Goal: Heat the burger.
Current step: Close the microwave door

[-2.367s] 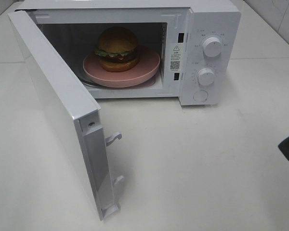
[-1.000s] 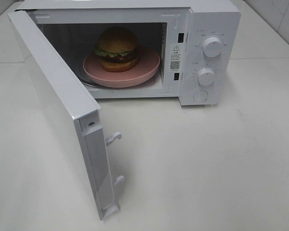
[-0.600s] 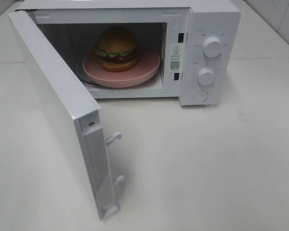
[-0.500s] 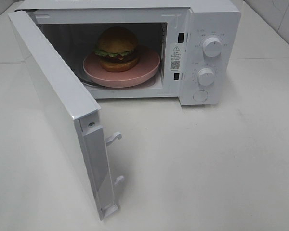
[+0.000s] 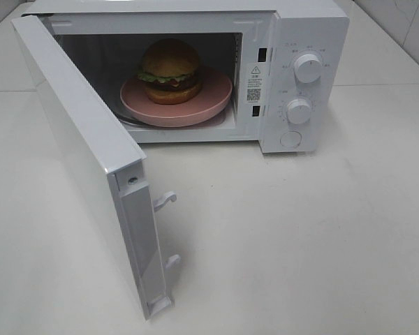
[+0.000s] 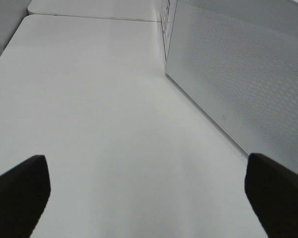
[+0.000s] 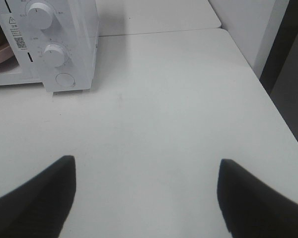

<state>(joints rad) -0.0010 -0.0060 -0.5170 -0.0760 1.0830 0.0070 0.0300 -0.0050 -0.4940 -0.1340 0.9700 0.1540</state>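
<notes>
Table [image 7: 164, 99] beneath left gripper [image 6: 146, 162] and right gripper [image 7: 145, 161], both wide apart, empty.

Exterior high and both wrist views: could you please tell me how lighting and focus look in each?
Exterior high: soft, even light, sharp; the burger sits shaded inside the microwave. Left wrist: table washed pale, dark jaws blurred. Right wrist: even light, dials sharp, jaws blurred.

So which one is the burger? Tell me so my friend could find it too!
Look for the white microwave with its door swung open. Inside sits a round pink plate, and the burger is on it. It is the brown bun stack with green lettuce, narrower than the flat plate.
</notes>
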